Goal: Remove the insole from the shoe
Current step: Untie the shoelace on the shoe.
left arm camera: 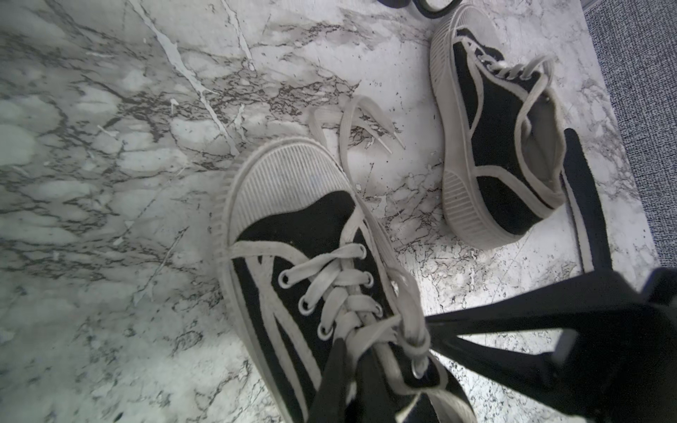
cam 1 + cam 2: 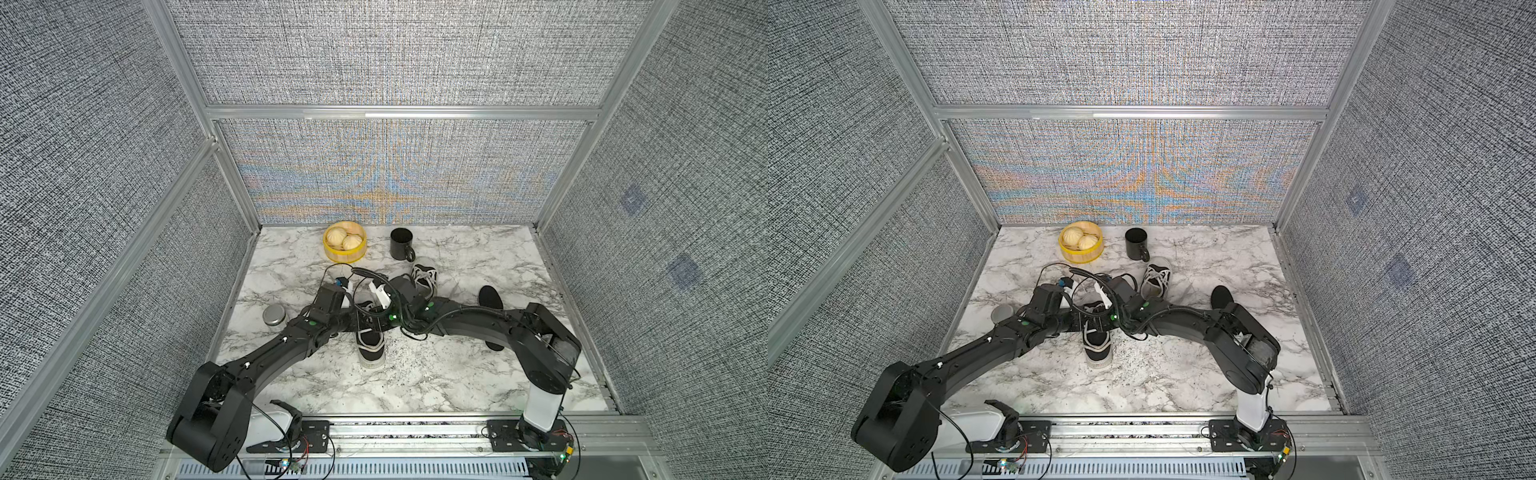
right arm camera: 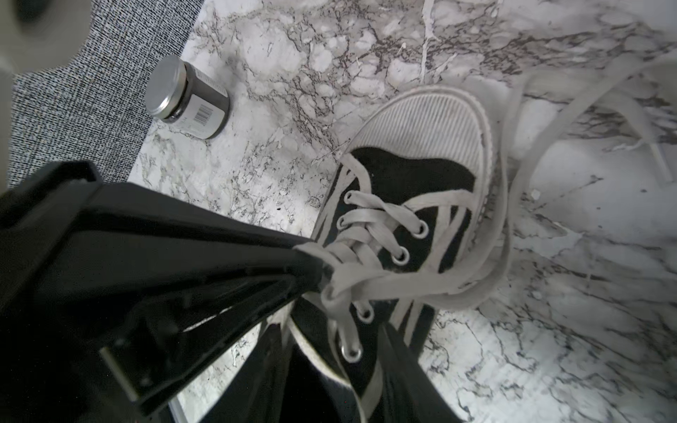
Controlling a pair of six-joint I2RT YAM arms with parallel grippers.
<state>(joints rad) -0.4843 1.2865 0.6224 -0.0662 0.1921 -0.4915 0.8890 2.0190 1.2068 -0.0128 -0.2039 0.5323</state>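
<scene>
Grey woven walls (image 2: 83, 166) surround your marble-patterned tabletop (image 2: 457, 374). From the left: a silver-lidded jar (image 2: 274, 314), your left gripper (image 3: 310, 265) pinching the laces of the black-and-white canvas sneaker (image 2: 371, 345), your right gripper (image 1: 441, 329) half spread and empty over its heel end, a flat black insole (image 2: 489, 296) lying on the marble.

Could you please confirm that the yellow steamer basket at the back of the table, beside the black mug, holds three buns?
Not quite. The yellow steamer basket holds two buns, not three, as both top views show. The rest stands: it sits at the back of the table, beside the black mug.
</scene>
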